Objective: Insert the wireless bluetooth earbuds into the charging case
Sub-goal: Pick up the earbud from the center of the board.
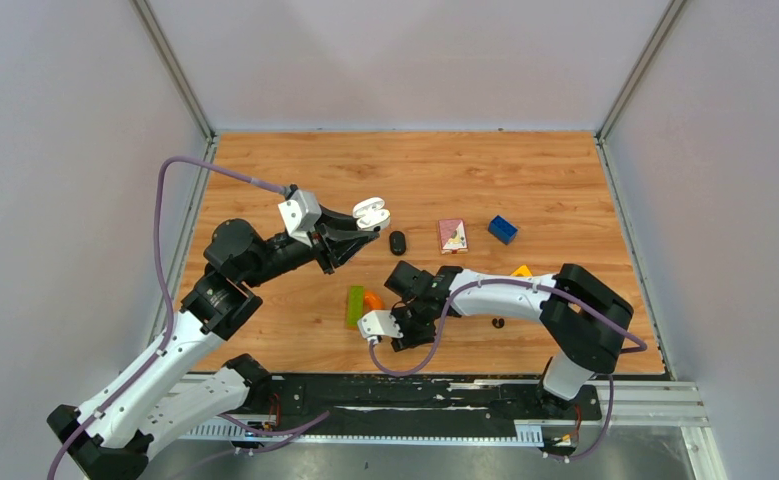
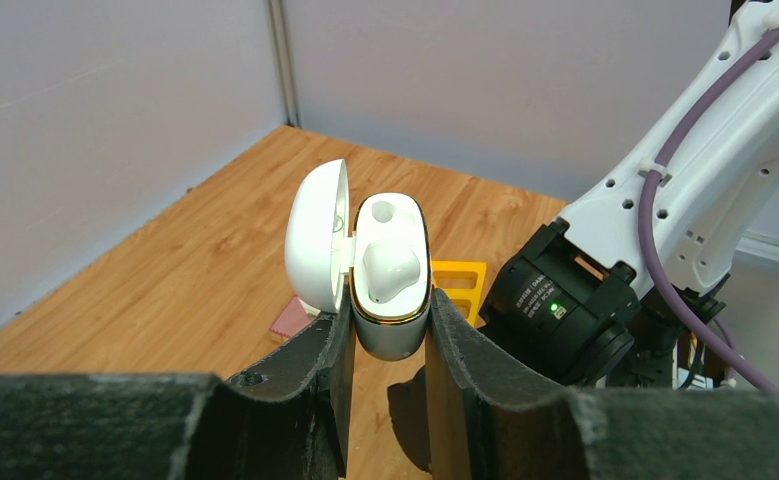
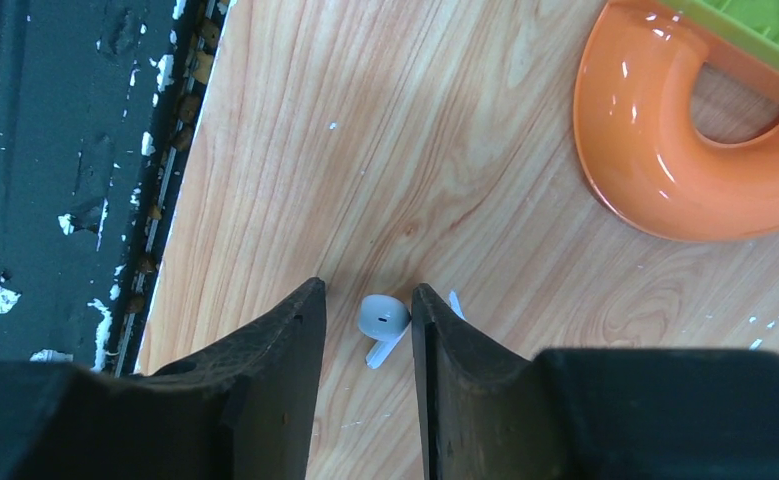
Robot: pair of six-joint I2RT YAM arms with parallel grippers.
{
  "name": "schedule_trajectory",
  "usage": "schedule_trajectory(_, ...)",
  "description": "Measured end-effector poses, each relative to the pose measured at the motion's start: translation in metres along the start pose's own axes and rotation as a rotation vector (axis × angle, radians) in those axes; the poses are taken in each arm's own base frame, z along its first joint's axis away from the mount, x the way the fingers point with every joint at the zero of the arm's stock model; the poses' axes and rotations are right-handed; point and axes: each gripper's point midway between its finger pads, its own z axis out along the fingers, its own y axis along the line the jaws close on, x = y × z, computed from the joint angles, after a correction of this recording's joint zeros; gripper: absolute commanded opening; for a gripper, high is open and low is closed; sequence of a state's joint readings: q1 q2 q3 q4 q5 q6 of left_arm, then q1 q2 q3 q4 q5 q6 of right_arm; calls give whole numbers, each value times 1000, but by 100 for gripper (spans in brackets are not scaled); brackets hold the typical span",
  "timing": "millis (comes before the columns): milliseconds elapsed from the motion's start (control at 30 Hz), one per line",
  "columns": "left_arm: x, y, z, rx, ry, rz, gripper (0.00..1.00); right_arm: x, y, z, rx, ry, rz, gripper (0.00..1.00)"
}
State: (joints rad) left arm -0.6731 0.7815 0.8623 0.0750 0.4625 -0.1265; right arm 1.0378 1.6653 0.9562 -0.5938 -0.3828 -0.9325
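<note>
On the left, the left gripper (image 2: pixel 389 318) is clamped on the lower body of the charging case (image 2: pixel 390 338), a smooth, glossy white oval shell with a thin gold-toned band round its mouth. It holds the case off the table with the lid (image 2: pixel 317 238) swung open to one side, most likely so the sockets face out for loading. The seated earbud (image 2: pixel 393 272), white and softly rounded, fills one socket. The other socket (image 2: pixel 383 211) is a bare round hole.

Further right, near the front edge of the wood-grain table (image 3: pixel 485 150), the right gripper (image 3: pixel 367 292) points down with its black, wedge-shaped fingers apart. They straddle the loose earbud (image 3: pixel 383 318), a small white stemmed piece lying flat on the boards. A gap shows on one side, so it is not gripped yet, and the straddle looks like the set-up for a pinch. A glossy orange ring (image 3: pixel 665 170) lies close by against a green block (image 3: pixel 755 30). Beyond them sit a black oval case (image 1: pixel 397 243), a pink box (image 1: pixel 452 235) and a blue brick (image 1: pixel 502 229).
</note>
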Motion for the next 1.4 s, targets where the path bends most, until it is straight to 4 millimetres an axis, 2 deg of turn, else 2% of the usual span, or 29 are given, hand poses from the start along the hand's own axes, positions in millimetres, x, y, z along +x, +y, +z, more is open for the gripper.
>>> schedule_trajectory(233,1,0,0,1,1,-2,0,1,1,0,0,10,7,27)
schedule_trajectory(367,3,0,0,1,5,-4,0,2,0,-1,7,14,6,39)
schedule_trajectory(433,3,0,0,1,4,-4,0,2,-4,-2,28,16,0,41)
schedule_trajectory(567,3,0,0,1,4,-4,0,4,-8,-3,52,29,-5,36)
schedule_trajectory(833,4,0,-1,1,5,-5,0,7,-7,-4,52,44,-3,19)
schedule_trajectory(1133,10,0,-1,0,14,-9,0,6,-7,-6,56,36,15,13)
schedule_trajectory(1267,11,5,-2,-23,26,2,0,0,-3,-18,66,9,56,12)
schedule_trajectory(1400,9,17,2,-73,59,38,0,-18,-3,-50,108,-99,110,12)
